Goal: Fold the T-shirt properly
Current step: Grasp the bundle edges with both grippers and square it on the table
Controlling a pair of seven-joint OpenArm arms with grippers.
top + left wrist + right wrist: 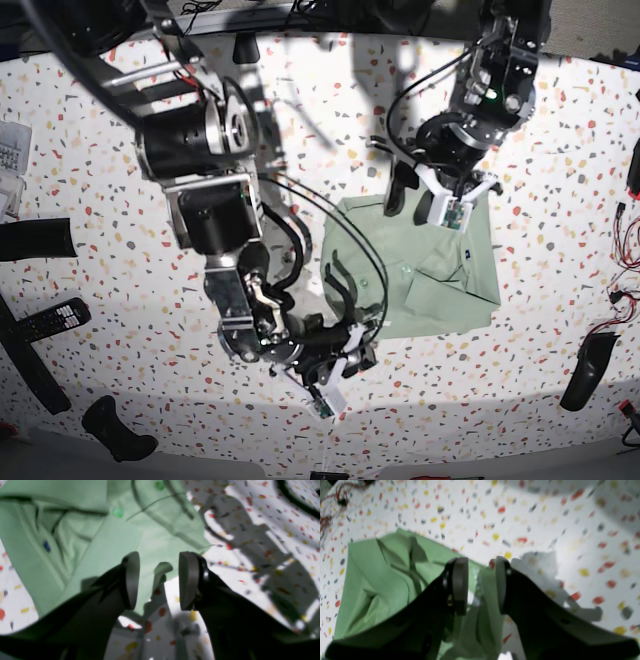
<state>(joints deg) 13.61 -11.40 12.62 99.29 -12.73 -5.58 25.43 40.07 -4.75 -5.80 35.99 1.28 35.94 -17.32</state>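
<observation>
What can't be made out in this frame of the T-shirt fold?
- Base view: the right claw and the T-shirt edge nearest it are masked by the arm.
- Left wrist view: whether the left claw pinches the cloth strip between its pads; motion blur.
- Right wrist view: the shirt's near edge, hidden behind the claw's fingers.

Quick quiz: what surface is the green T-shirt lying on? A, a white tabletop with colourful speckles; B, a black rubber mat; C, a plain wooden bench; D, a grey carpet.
A: the T-shirt lies on a white tabletop flecked with red, yellow and grey chips.
</observation>
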